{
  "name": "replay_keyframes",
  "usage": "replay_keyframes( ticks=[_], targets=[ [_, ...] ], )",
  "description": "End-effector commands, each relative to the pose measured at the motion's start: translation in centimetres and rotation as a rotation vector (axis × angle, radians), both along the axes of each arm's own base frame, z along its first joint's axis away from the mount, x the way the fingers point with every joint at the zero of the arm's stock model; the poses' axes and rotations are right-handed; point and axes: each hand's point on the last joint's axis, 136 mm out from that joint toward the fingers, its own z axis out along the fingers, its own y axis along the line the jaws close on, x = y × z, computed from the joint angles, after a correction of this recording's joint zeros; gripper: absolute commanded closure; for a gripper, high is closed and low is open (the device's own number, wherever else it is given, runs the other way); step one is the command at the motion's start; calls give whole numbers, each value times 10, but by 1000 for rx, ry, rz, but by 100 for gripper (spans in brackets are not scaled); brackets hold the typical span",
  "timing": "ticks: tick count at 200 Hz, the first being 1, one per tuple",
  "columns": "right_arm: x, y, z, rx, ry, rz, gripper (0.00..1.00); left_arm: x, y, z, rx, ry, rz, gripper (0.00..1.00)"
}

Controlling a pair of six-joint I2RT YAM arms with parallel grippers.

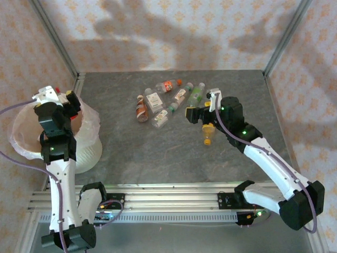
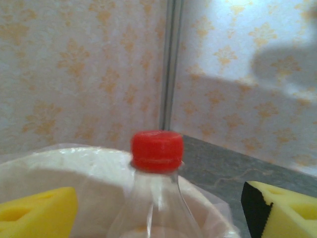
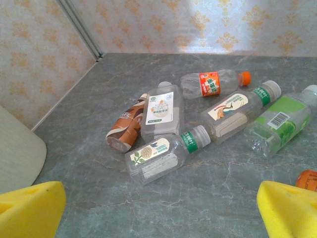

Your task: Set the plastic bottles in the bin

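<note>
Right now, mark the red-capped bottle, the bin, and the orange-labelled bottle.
red-capped bottle [image 2: 156, 151]: left wrist view, on its cap
bin [image 1: 89, 150]: top external view, outer wall
orange-labelled bottle [image 3: 209, 83]: right wrist view, on its label

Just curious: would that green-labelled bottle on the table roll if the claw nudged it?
Probably: the green-labelled bottle lies on its side on the smooth table, so a push could roll it. It looks clear and empty, so likely light. Its thin plastic may flex if squeezed.

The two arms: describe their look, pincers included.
Left arm and right arm: white links, black joints, greyish-purple cables alongside, small green lights. Left pincer and right pincer: blocky yellow foam pads; one left pad shows a black ridged face.
</note>
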Motion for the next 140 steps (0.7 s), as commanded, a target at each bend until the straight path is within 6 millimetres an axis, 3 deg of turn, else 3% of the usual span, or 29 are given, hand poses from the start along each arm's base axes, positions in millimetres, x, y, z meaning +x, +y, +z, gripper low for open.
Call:
replay_keyframes(
  ticks=[1,41,85,107,140],
  targets=[
    [2,1,16,22,-29,-6,1,11,-16,7,-51,-24,-110,12],
    [0,-1,10,28,-37,-18,1,10,-21,11,-119,-23,-123,11],
    [-1,-4,3,-10,-32,-18,1,-1,-21,15,-256,0,-71,0],
    [3,-9,-3,-9,-16,-58,1,-1,-29,17,-369,10,-86,0],
    [20,-35,-13,35,25,-279,1,12,-58,25,-584,-50,-201,0]
  ],
)
